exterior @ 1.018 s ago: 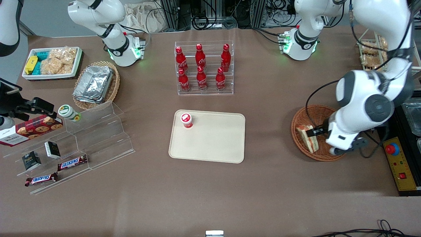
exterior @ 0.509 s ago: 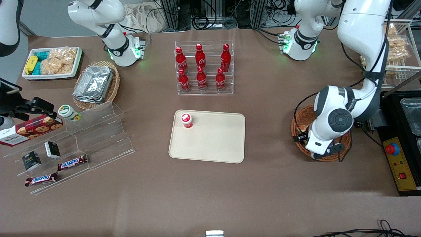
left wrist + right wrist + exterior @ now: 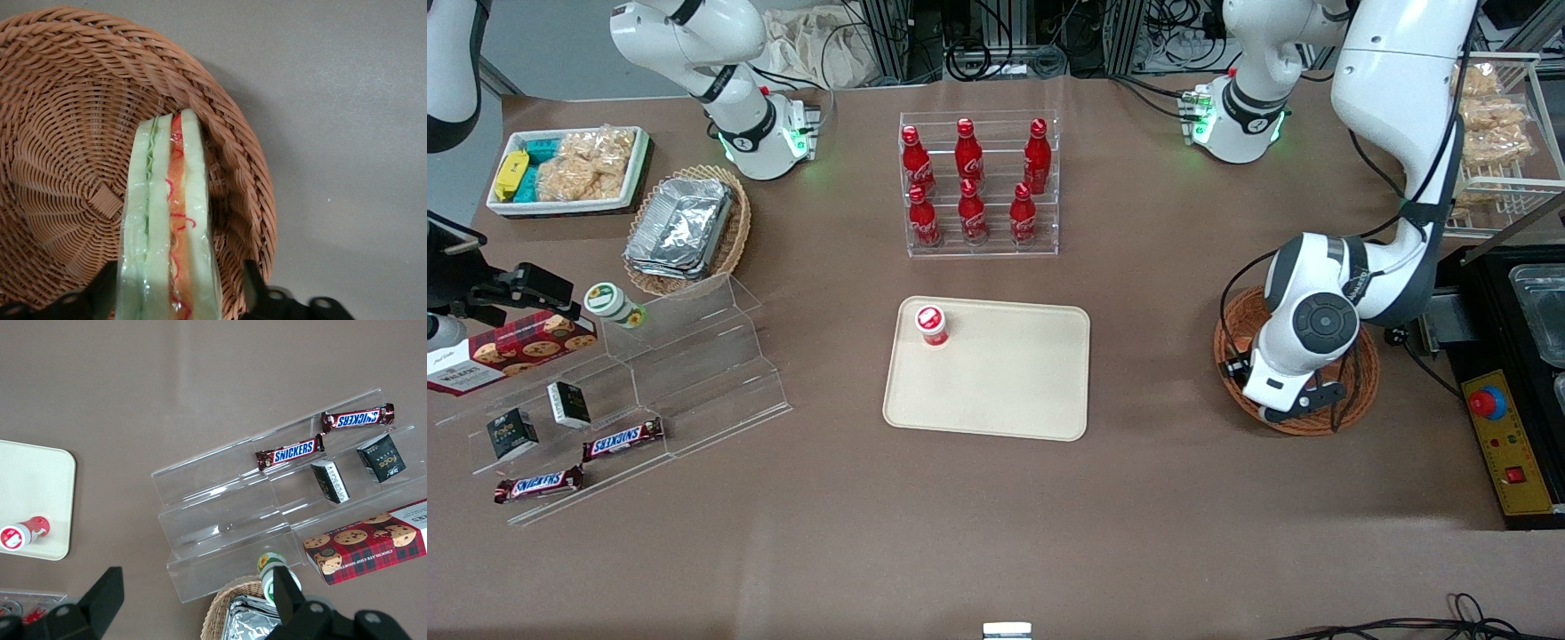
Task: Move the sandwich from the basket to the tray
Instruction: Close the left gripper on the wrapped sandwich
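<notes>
1. Brown paper covers the table (image 3: 960, 533) in the front view. The reddish wicker basket (image 3: 1316, 427) sits toward the working arm's end of it, well apart from the cream tray (image 3: 1005, 391) at the middle.
2. The left arm (image 3: 1316, 324) bends down over the basket, and its white wrist covers most of the bowl. The sandwich cannot be seen from this view.
3. The tray carries only a small red-capped bottle (image 3: 931, 324), standing at its corner farther from the camera, on the parked arm's side. A clear rack of red cola bottles (image 3: 978, 187) stands farther from the camera than the tray.
4. In the left wrist view, the sandwich (image 3: 167, 220) stands on edge inside the basket (image 3: 67, 80) and leans against the woven wall. Its white bread and its green and red layers face the camera.
5. The gripper (image 3: 177, 293) straddles the sandwich with its claw spread. One dark finger (image 3: 100, 293) is right against the wrap. The other stands a little clear of it, so nothing is pinched.
6. In the right wrist view, the tray's end (image 3: 40, 493) shows with the red-capped bottle (image 3: 23, 533) on it. A stepped acrylic shelf (image 3: 227, 520) stands nearby, holding two Snickers bars (image 3: 293, 450) and a cookie box (image 3: 363, 550).
</notes>
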`<state>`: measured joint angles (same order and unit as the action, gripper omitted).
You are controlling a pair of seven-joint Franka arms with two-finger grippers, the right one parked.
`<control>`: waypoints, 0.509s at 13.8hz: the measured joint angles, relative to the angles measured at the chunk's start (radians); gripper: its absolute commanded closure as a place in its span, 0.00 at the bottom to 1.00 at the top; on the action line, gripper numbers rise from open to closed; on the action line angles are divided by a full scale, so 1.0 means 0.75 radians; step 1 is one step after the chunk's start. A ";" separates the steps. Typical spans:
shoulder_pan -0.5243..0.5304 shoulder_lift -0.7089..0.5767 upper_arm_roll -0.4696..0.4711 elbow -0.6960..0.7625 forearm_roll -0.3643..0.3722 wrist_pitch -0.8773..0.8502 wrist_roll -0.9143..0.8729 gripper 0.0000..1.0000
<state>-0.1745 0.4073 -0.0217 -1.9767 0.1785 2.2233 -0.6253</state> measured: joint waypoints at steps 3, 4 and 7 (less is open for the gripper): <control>0.000 -0.005 0.000 0.002 0.001 0.001 -0.002 0.75; 0.000 -0.014 0.000 0.005 0.001 0.001 -0.002 0.75; 0.000 -0.089 0.001 0.039 0.005 -0.064 -0.002 0.75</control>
<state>-0.1747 0.3402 -0.0209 -1.9474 0.1822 2.1757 -0.6268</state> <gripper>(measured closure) 0.749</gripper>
